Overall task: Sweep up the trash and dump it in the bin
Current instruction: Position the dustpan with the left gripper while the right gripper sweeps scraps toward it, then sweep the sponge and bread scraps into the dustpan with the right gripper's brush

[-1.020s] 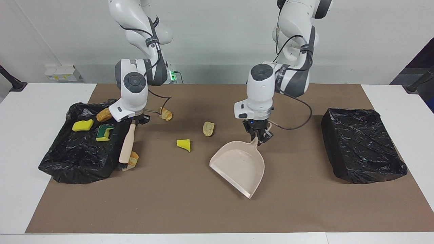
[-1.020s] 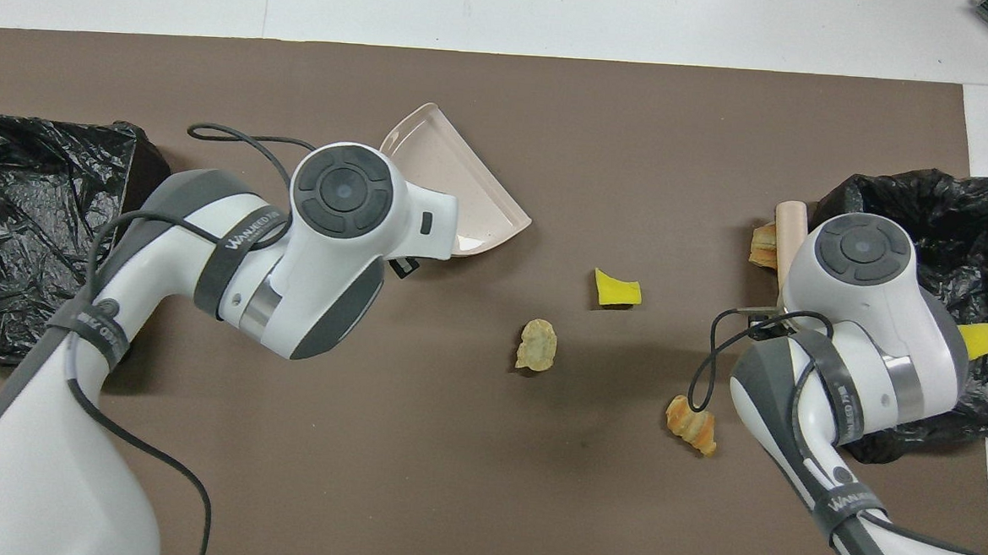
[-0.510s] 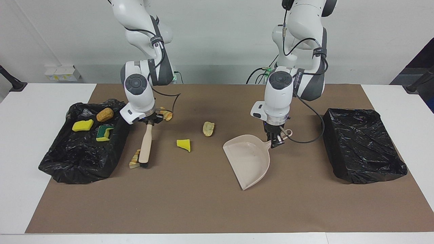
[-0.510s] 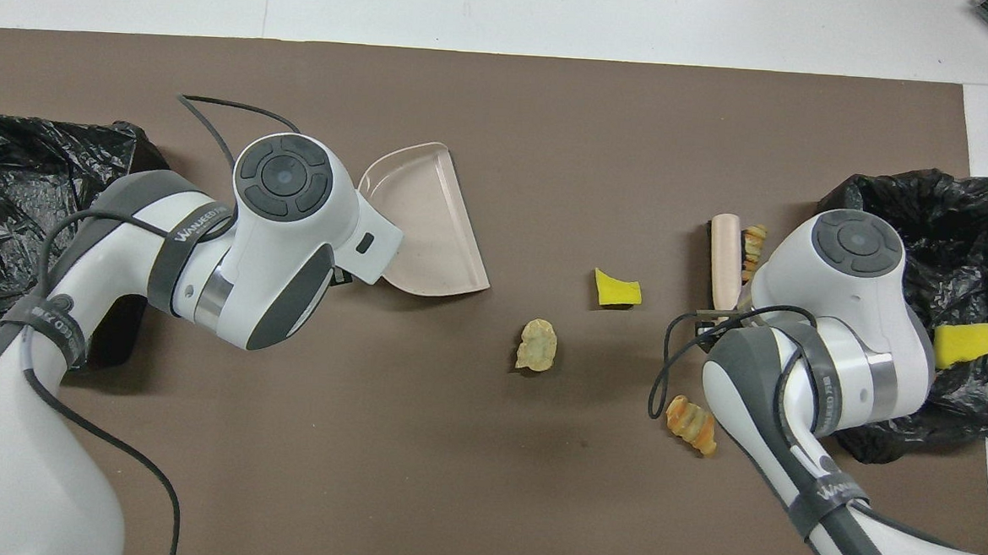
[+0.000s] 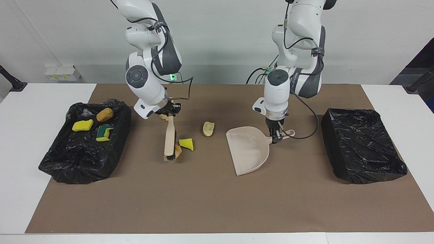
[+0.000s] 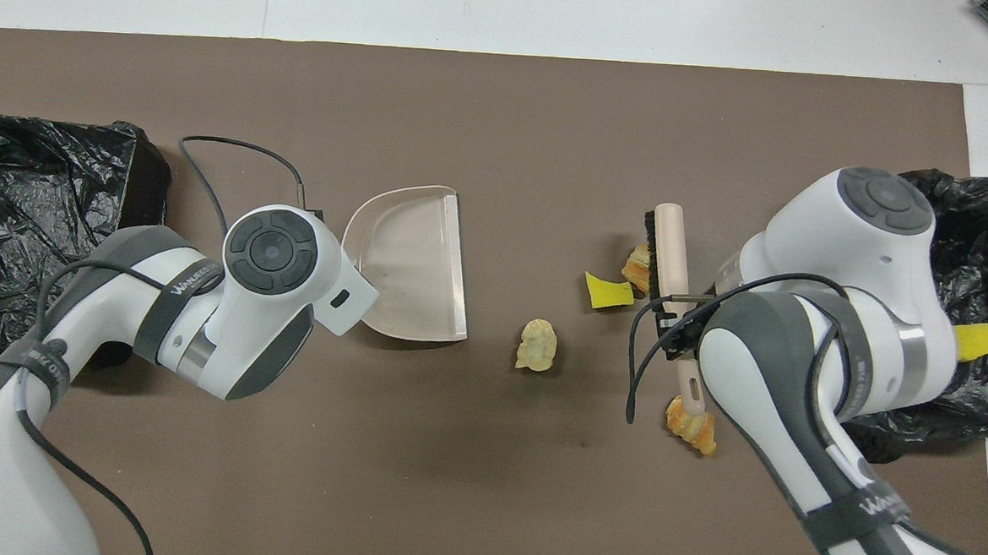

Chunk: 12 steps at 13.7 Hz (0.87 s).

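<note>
My right gripper [image 5: 170, 114] is shut on the handle of a beige brush [image 5: 169, 137], whose bristles are down on the brown mat. A bread piece [image 5: 177, 151] lies against the bristles and touches a yellow sponge chunk [image 5: 186, 144]. A tan piece [image 5: 208, 128] lies between the brush and the beige dustpan [image 5: 249, 150]. A croissant bit [image 6: 691, 425] lies under the right arm. My left gripper [image 5: 275, 135] is shut on the dustpan's handle, and the pan's wide lip [image 6: 458, 267] faces the trash. The black-lined bin [image 5: 61, 162] holds two sponges and a bread roll [image 5: 104, 114].
A second black-lined bin [image 5: 362, 145] stands at the left arm's end of the mat with nothing showing in it. Cables hang from both wrists. The brown mat [image 5: 203, 203] lies bare from the trash out to the table edge farthest from the robots.
The right gripper swept the brush from beside the bin toward the middle, pushing a bread piece against the yellow chunk. The left gripper turned the dustpan so its lip faces the trash.
</note>
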### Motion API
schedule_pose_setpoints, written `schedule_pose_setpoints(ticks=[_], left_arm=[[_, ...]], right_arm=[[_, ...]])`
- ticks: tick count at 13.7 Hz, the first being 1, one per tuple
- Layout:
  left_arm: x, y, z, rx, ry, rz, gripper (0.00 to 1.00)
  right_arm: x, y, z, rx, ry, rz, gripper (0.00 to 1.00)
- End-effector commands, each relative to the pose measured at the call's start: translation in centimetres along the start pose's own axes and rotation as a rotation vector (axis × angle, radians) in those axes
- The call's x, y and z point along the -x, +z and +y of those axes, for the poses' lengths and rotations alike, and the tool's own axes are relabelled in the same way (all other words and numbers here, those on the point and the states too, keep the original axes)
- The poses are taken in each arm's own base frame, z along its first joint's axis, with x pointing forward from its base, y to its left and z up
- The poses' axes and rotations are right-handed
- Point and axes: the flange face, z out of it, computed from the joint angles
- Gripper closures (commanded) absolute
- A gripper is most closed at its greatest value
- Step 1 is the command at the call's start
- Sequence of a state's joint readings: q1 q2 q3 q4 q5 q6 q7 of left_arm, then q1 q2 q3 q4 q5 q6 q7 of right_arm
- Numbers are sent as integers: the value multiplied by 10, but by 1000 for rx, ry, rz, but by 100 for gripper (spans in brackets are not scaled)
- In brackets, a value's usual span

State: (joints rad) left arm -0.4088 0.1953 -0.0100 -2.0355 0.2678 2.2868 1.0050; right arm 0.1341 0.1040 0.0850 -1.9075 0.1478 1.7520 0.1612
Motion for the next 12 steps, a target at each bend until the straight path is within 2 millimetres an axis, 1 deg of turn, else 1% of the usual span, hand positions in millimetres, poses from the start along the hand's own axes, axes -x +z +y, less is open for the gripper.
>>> schedule_pose_setpoints(ticks=[1,3,4,5,6,7,8,9,10,11,12], left_arm=[[33,4,1,-9,112,-19,100],[34,5,2,-8,178,-18,100],[31,9,9,0,189,-19,100],[30,8,15,1,190,-18,100],[30,12,22,12,190,-20,100],[22,7,28,8,210,-19,100],[18,8,34,19,217,-22,100],[12,5,43,16,219,-20,100],[5,4,50,13,226,-18,100],[4,4,51,15,228,-19,100],[-4,2,55,14,238,-18,100]], right_arm=[[-5,-10,19,88,-71,27,100],[-6,-6,44,134,-97,39,100],[-8,0,57,138,-90,55,100],[-8,12,64,154,-88,58,100],[-9,25,70,161,-85,74,100],[-11,35,72,160,-80,88,100],[-10,45,72,164,-85,84,100],[-9,55,66,167,-90,77,100],[-6,68,53,171,-78,82,100],[-6,79,42,173,-45,86,100],[-5,92,30,177,-15,77,100]])
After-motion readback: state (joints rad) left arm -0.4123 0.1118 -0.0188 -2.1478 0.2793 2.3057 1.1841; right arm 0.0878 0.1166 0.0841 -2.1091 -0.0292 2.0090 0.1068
